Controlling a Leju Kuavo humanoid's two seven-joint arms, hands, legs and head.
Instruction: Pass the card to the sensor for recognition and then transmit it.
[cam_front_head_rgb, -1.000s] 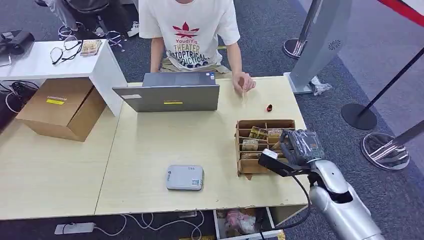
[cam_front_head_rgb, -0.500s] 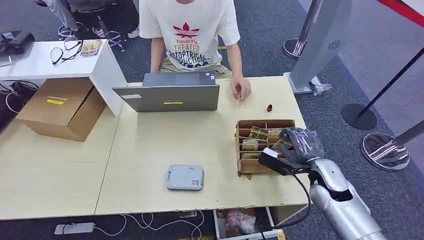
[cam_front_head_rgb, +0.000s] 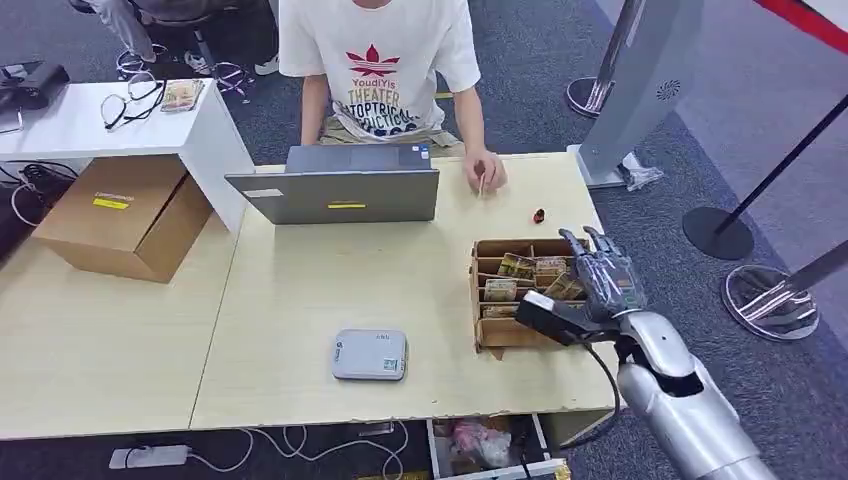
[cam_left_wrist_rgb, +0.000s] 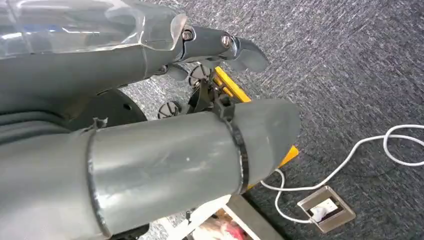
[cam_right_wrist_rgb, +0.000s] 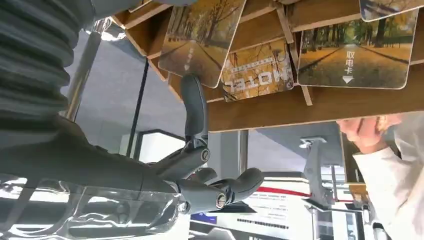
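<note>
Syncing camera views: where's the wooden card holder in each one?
Head view: wooden card holder on the table's right side, just left of the right hand.
Right wrist view: its slots with cards beyond the fingers.
Left wrist view: not there.
Shared landmark: the right hand.

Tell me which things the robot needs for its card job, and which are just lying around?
For the job: cards in the wooden card box, grey sensor pad, right robot hand.

Just lying about: laptop, cardboard box, glasses, small red thing.

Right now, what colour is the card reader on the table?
The card reader is light grey, clearest in the head view.
</note>
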